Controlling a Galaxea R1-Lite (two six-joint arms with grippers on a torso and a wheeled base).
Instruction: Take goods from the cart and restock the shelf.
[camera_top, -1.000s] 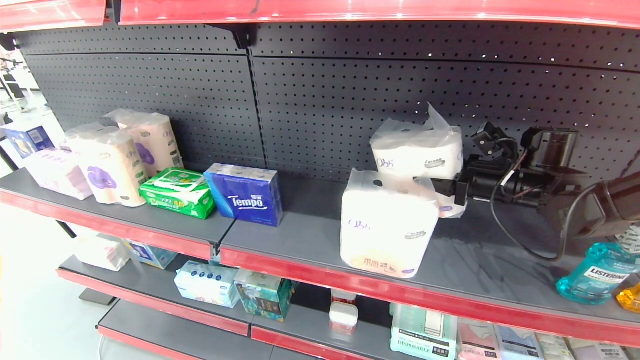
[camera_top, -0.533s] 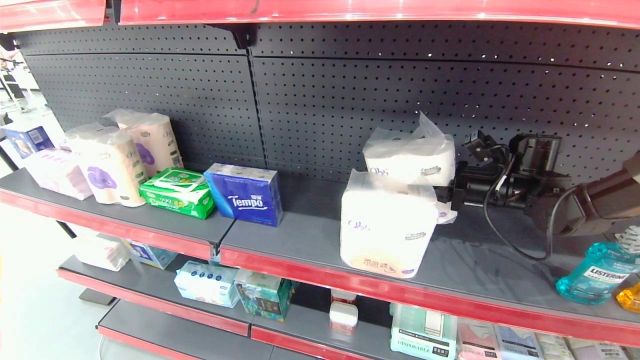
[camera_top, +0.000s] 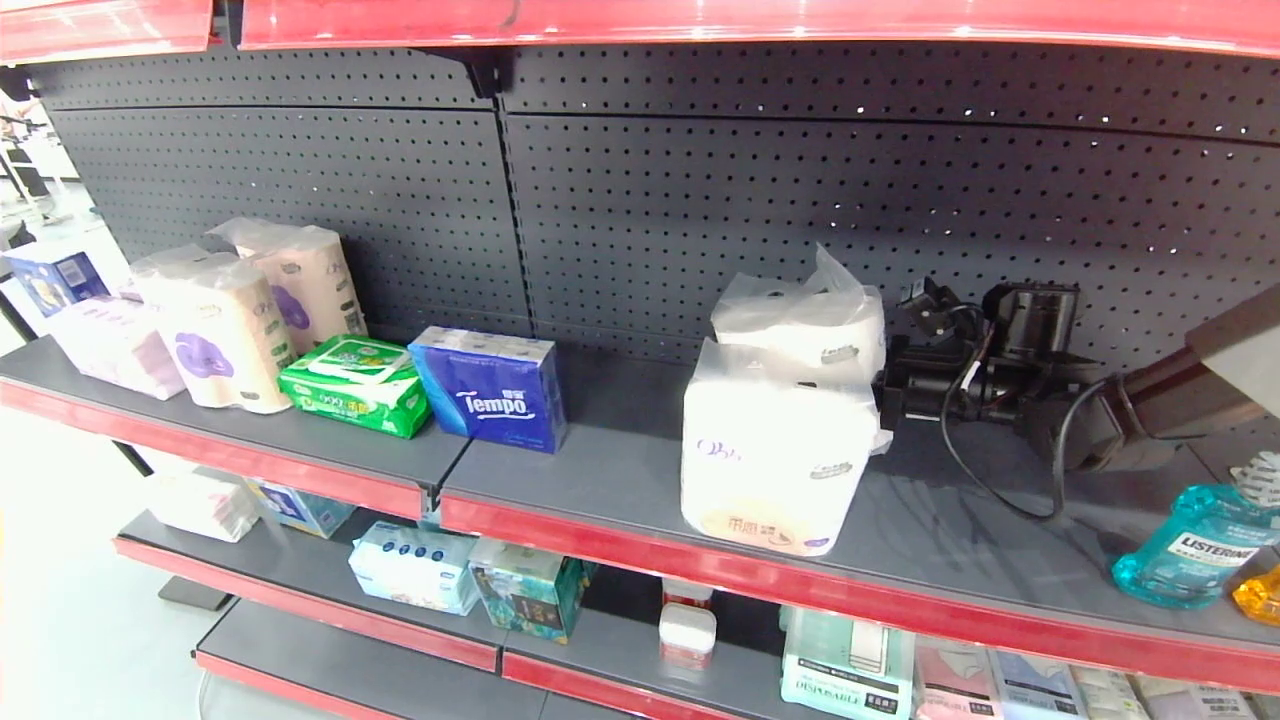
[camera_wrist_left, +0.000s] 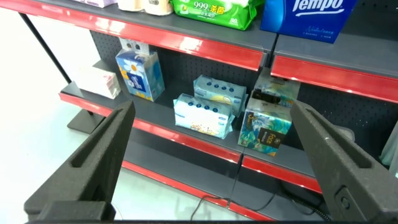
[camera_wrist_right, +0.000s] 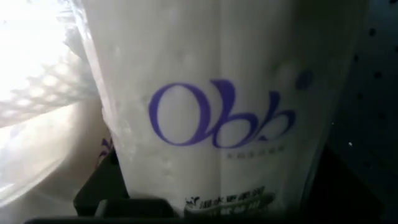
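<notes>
Your right hand (camera_top: 893, 385) seems clamped on the rear pack (camera_top: 800, 322), which stands upright just behind the front pack (camera_top: 775, 450).

Shelf (camera_top: 612, 442) lies bare between blue tissue box (camera_top: 490, 392) and front roll pack (camera_top: 775, 455) (pegboard (camera_top: 640, 220) close behind)

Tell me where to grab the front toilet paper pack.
Take the front toilet paper pack across its flat left and right sides, mid-height, coming from the aisle. Both sides look clear; the rear pack, held in the right tool, blocks the back, and the top film is loose.
</notes>
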